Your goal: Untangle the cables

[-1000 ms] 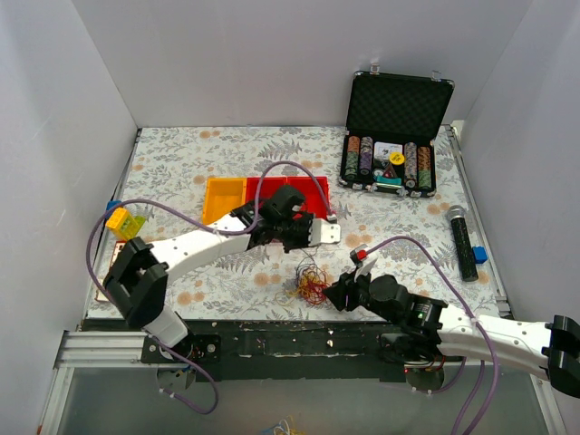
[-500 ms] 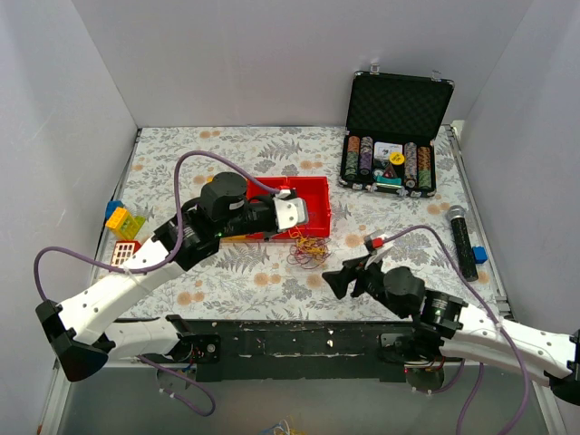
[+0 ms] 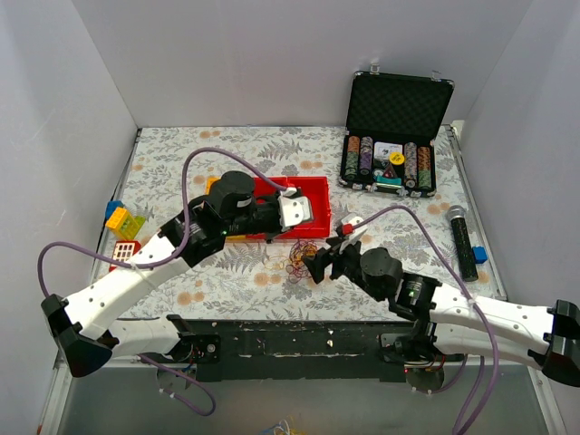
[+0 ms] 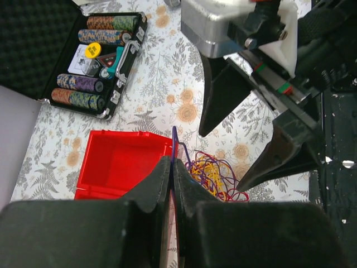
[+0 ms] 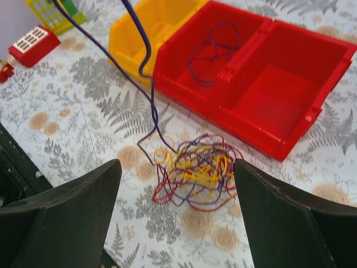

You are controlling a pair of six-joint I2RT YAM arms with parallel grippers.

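Observation:
The cables (image 5: pixel 202 174) lie as a small tangle of red, yellow and purple wire on the flowered table, just in front of the red bin (image 5: pixel 290 95); the tangle (image 3: pixel 297 264) is small in the top view. My left gripper (image 4: pixel 172 162) is shut on a purple strand (image 5: pixel 146 67) that rises from the tangle (image 4: pixel 215 177). My right gripper (image 5: pixel 177 165) is open wide, one finger on each side of the tangle without touching it. A loose purple cable (image 5: pixel 211 51) lies in the red bin's left compartment. From above, the left gripper (image 3: pixel 304 228) hovers over the bin's front and the right gripper (image 3: pixel 319 259) is beside the tangle.
A yellow bin (image 5: pixel 150 25) adjoins the red one. An open black case of poker chips (image 3: pixel 391 163) stands at the back right, with a black microphone (image 3: pixel 462 240) along the right edge. Small toys (image 3: pixel 125 231) sit at the left edge.
My right gripper has opened wide and moved left up to the tangle. The left arm has risen, carrying the purple strand up, and the tangle has shifted with it.

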